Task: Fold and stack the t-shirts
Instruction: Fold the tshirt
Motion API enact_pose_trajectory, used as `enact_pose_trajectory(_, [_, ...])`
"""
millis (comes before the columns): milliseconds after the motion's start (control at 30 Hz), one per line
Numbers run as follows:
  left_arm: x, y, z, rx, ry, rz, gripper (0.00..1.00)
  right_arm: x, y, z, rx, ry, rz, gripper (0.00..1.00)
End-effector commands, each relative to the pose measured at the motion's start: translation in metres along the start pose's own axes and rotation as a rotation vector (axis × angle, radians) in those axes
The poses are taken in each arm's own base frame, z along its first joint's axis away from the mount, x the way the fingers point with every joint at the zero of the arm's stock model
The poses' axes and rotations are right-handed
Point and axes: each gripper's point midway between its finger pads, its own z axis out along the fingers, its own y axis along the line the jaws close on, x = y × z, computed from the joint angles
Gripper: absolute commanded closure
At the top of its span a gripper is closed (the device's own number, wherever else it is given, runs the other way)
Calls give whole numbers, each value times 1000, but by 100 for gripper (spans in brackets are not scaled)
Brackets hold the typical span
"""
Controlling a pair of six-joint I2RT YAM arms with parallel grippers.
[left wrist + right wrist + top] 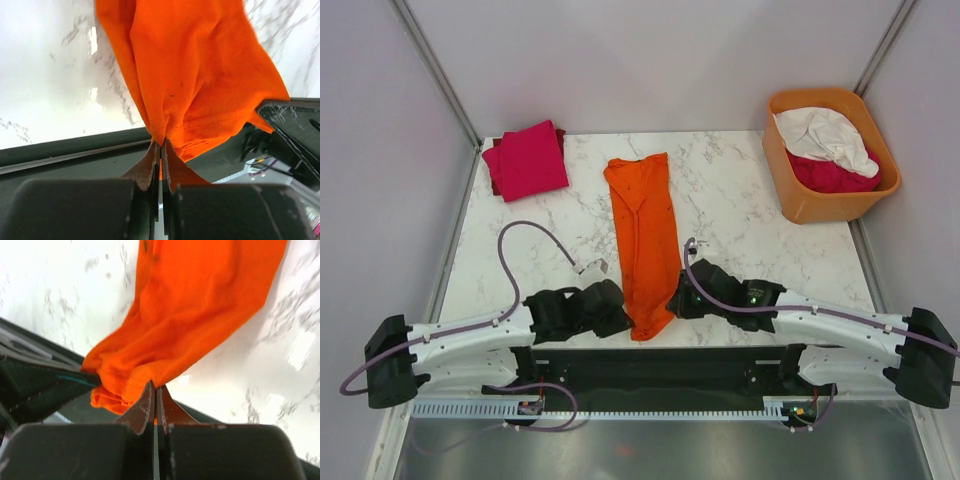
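Observation:
A bright orange t-shirt lies folded into a long narrow strip down the middle of the marble table. Its near end hangs at the table's front edge. My left gripper is shut on the near left corner of that hem. My right gripper is shut on the near right corner. A folded magenta-pink t-shirt rests at the back left. White and crimson t-shirts lie crumpled in the tub.
A rigid orange plastic tub stands at the back right corner. Grey booth walls close in the table on three sides. A black rail carrying the arm bases runs along the front edge.

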Motion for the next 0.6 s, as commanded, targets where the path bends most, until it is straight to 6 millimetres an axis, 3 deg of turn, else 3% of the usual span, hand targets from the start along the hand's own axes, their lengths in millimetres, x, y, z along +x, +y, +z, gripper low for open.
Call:
enact_pose_trajectory(0, [-31,-15,-13,-9,-70,55,98,-44,-11,-1,89,-96,-40,100])
enact_pose_trajectory(233, [-105,-29,-20,-10,-146,65,98,-117,-20,2,154,-193,-58,100])
enact_pose_trajectory(467, [-149,-33,17,-131,-144,116,98,-159,-23,25,196,-204,-86,100])
enact_pose_trajectory(567, [-174,-47,25,-119,-160,125,98,-172,-28,39,210,-195,-86,100])
